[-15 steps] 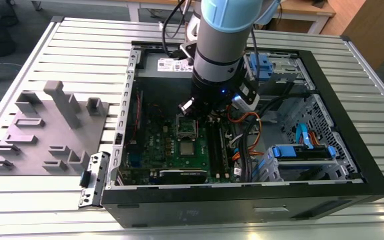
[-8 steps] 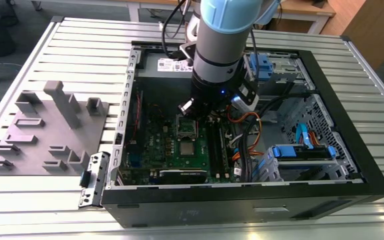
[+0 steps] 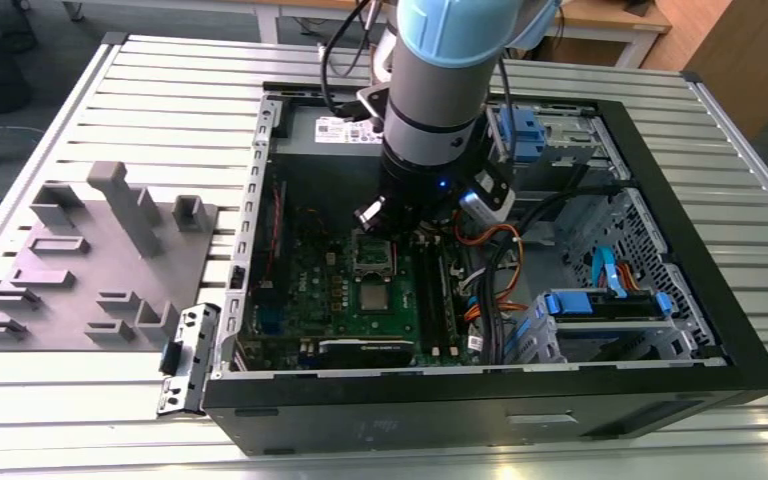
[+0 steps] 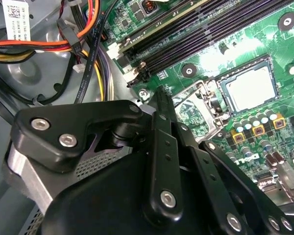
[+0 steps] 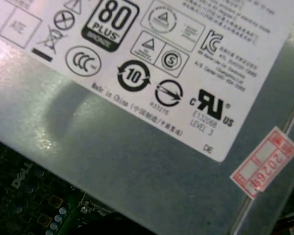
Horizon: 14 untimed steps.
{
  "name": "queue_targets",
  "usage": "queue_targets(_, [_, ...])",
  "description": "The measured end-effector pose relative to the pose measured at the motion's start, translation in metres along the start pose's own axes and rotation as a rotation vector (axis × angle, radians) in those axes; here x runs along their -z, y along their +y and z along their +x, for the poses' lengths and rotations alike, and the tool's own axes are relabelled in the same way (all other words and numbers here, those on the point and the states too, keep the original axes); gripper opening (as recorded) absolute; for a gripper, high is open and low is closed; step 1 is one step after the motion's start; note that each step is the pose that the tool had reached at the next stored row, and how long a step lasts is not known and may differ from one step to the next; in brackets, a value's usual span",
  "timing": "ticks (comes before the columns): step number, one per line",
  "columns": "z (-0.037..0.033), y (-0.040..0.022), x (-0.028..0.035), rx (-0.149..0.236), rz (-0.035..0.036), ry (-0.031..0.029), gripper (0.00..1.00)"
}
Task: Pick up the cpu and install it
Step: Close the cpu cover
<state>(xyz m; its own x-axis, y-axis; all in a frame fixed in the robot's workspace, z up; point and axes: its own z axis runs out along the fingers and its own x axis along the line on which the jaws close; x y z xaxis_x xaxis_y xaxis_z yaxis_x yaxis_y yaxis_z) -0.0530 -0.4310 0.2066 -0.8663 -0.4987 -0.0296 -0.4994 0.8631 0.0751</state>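
The cpu [image 3: 379, 297] is a small silver-grey square lying flat on the green motherboard [image 3: 337, 305] inside the open computer case. In the second wrist view the cpu [image 4: 248, 87] sits beside a square metal-framed socket [image 4: 195, 111], which the gripper partly covers. My gripper [image 4: 160, 95] hangs low over the board, its tip at the socket's edge, a short way from the cpu and apart from it. In the exterior view the gripper [image 3: 404, 228] is mostly under the arm, just above the socket [image 3: 375, 258].
A grey plastic tray [image 3: 91, 260] with recesses lies at the exterior view's left, outside the case [image 3: 704, 300]. Orange and black cables [image 3: 491, 255] run close beside the arm. Blue drive brackets [image 3: 598, 305] stand at the exterior view's right. The power supply [image 5: 137, 147] is close to the wrist.
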Motion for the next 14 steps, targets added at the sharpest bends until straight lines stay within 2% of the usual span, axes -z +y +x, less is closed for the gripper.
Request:
queue_targets(5, [0.0002,0.0000,0.0006,0.000,0.0001,0.0002,0.11])
queue_targets(14, [0.0006,-0.0005,0.0062,0.006,-0.0002,0.0004,0.11])
